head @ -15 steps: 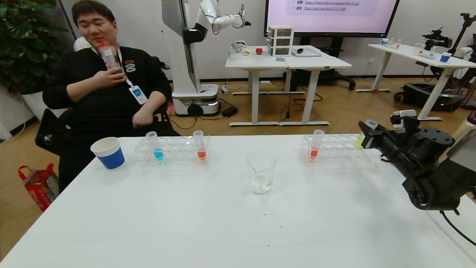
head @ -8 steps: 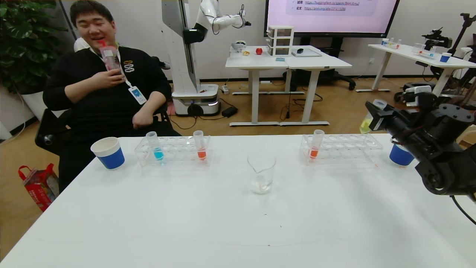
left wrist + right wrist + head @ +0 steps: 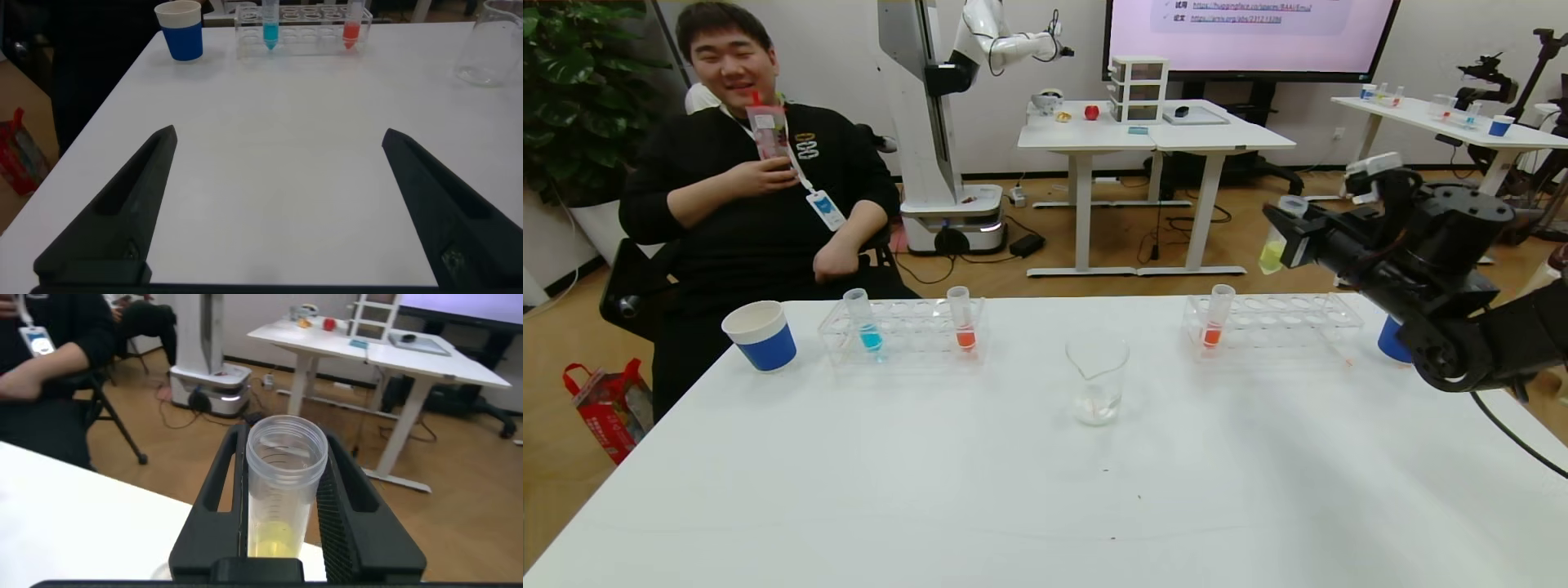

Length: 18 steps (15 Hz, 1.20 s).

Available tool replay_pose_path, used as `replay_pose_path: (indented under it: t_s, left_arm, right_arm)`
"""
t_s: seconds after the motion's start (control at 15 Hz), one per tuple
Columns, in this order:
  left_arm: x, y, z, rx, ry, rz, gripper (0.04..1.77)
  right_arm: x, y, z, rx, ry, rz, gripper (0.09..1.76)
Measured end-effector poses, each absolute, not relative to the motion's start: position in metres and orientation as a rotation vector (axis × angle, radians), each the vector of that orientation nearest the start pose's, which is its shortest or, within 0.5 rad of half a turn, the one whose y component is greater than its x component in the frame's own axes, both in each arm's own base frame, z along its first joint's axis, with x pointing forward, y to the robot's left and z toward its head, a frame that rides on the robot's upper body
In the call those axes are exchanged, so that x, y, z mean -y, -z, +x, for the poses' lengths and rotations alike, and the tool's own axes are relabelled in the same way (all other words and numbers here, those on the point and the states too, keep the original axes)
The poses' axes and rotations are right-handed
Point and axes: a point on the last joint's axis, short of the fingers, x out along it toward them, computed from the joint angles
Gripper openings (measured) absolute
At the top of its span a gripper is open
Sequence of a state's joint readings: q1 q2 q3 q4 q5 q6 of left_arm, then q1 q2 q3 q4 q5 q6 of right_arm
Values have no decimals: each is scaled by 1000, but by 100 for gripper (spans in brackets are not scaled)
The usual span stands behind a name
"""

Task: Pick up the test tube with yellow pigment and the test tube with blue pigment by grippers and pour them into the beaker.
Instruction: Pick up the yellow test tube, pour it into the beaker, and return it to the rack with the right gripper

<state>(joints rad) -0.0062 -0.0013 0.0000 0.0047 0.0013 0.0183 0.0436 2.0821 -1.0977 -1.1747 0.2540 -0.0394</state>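
My right gripper (image 3: 1286,237) is shut on the test tube with yellow pigment (image 3: 1276,247) and holds it upright, high above the right rack (image 3: 1282,325). The right wrist view shows the tube (image 3: 282,490) clamped between both fingers, yellow liquid at its bottom. The test tube with blue pigment (image 3: 864,322) stands in the left rack (image 3: 907,333), also seen in the left wrist view (image 3: 270,24). The empty glass beaker (image 3: 1097,380) stands mid-table between the racks. My left gripper (image 3: 278,147) is open and empty above the near left of the table.
Orange-red tubes stand in the left rack (image 3: 962,318) and the right rack (image 3: 1217,317). A blue-and-white paper cup (image 3: 760,335) sits at the far left, another (image 3: 1393,341) behind my right arm. A seated man (image 3: 760,180) is beyond the table's far edge.
My right gripper has lifted the yellow tube out of the right rack, risen, and moved leftward toward the table's middle. The left gripper view gives no earlier frame.
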Motion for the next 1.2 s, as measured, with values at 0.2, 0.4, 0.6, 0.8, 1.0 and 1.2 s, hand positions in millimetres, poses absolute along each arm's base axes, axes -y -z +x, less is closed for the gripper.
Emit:
replay_pose_path:
  t_s: [0.2,0.4,0.6,0.8,1.0,1.2]
  left_arm:
    - [0,-75,-23,-3,5,18,175]
    - [0,-75,-23,-3,4,18,175]
    - [0,-75,-23,-3,4,18,175]
    - [0,-75,-23,-3,5,18,175]
    - [0,-75,-23,-3,4,18,175]
    - [0,-75,-23,-3,5,18,175]
  right_arm:
    - [-75,-188,409,222,-452,-134,49]
    - [-122,-184,411,283,-615,-242,49]
    - [-151,-182,417,381,-714,-370,49]
    - [-161,-172,421,451,-802,-503,49]
    - [-163,-165,422,515,-821,-630,49]
    - [-168,-162,419,601,-873,-716,49]
